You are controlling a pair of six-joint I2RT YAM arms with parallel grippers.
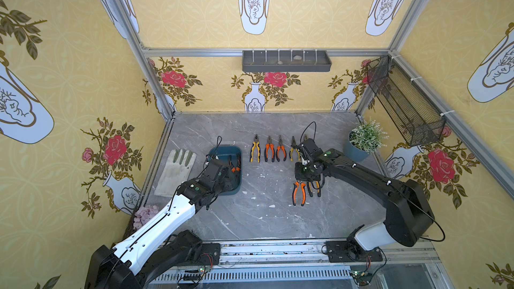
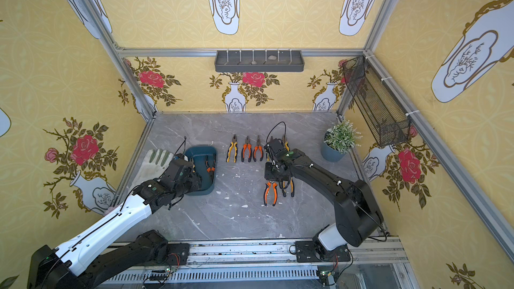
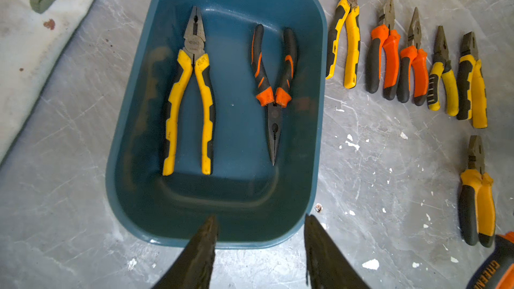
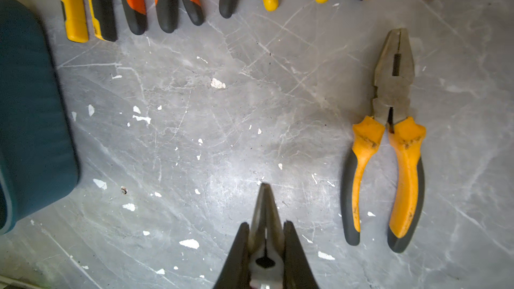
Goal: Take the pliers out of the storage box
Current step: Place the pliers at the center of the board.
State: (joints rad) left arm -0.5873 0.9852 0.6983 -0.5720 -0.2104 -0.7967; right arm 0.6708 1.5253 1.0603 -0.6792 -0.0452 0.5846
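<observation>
Storage box (image 3: 230, 79): upright on the table (image 3: 375, 168), not yet empty. Two pliers lie flat on its floor, side by side and apart, noses pointing opposite ways: yellow-handled combination pliers (image 3: 194, 44) and orange-handled long-nose pliers (image 3: 274, 101).

Out of the box: row of five (image 3: 418, 73) laid on the table just beside the box, handles roughly parallel. A second row nearer the robot is begun: amber-handled pliers (image 4: 393, 84) lie flat there, with a seventh pair (image 4: 264, 201) next to them.

Right gripper (image 4: 266, 225): fingers clamped on the metal head of the seventh pair, and in both top views its orange handles point toward the robot. That pair is still held above the table.

Left gripper (image 3: 260, 218): fingers parted, nothing between them, poised over the box's rim on the robot's side.

Glove (image 3: 41, 37): on the table on the box's other side, away from the rows, not involved.

Tally (judgement): six out and set down, one in hand at the placing spot, two left in the box. Remaining work looks like one release and two more picks; the left arm seems lined up for the next one, which of the two I cannot say
</observation>
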